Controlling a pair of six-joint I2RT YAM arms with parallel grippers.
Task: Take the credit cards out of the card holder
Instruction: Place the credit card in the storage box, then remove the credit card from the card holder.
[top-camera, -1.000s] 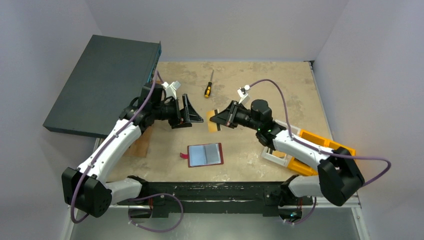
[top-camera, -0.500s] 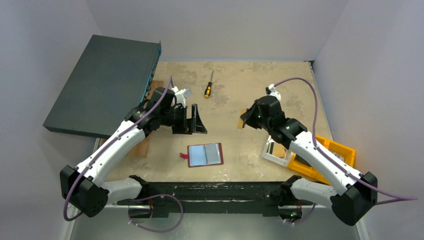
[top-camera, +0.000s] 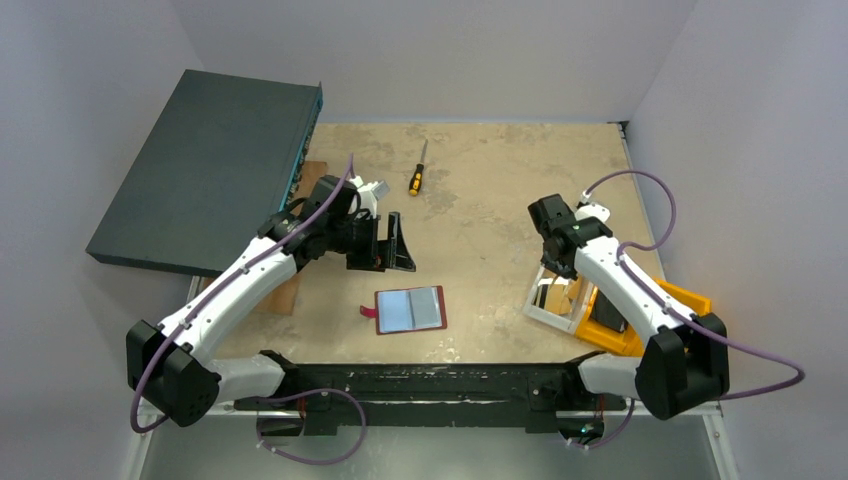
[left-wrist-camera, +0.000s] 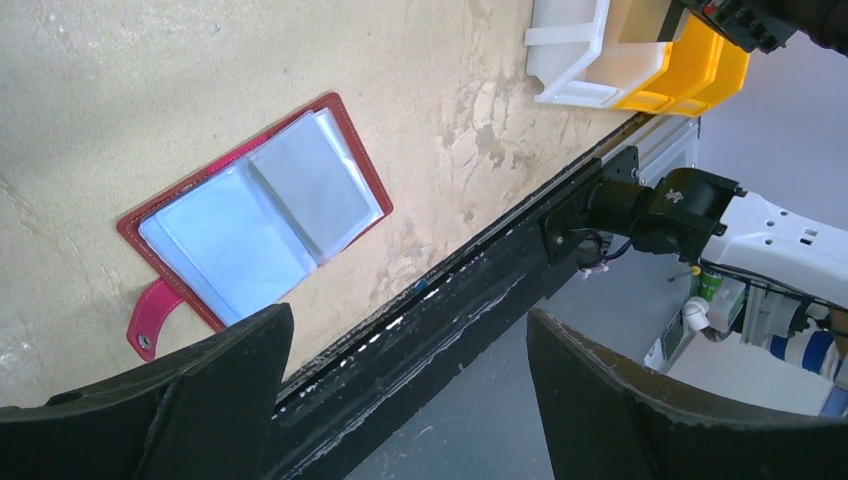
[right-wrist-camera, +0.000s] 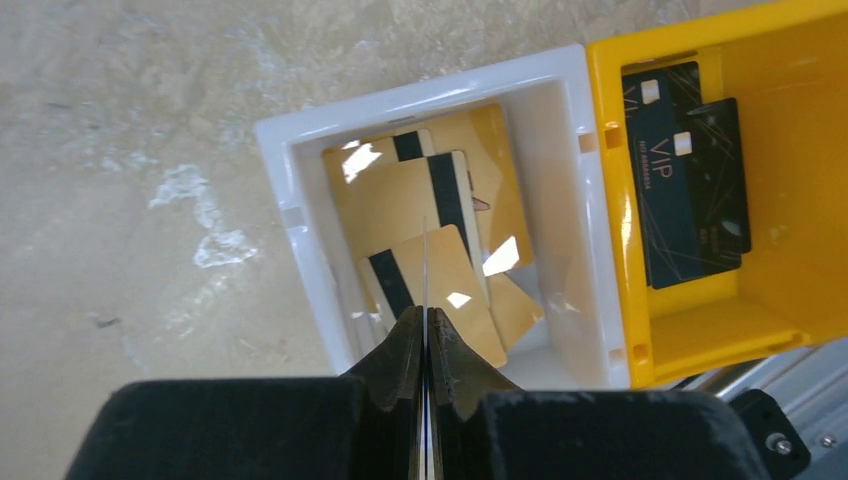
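Our right claw (right-wrist-camera: 425, 345) is clenched on a thin credit card (right-wrist-camera: 425, 262), seen edge-on. Just beyond it is the white bin (right-wrist-camera: 290, 215) holding gold cards (right-wrist-camera: 400, 190), with the orange bin (right-wrist-camera: 700, 330) alongside. Our left claw (left-wrist-camera: 405, 330) hangs released. The card holder (left-wrist-camera: 255, 215) lies open beyond its left finger on the table (left-wrist-camera: 120, 80).

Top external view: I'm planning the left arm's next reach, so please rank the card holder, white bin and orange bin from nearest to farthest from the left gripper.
1. card holder, close by the left gripper, on its near side.
2. white bin, well across on the right.
3. orange bin, beside the white bin, farther right still.
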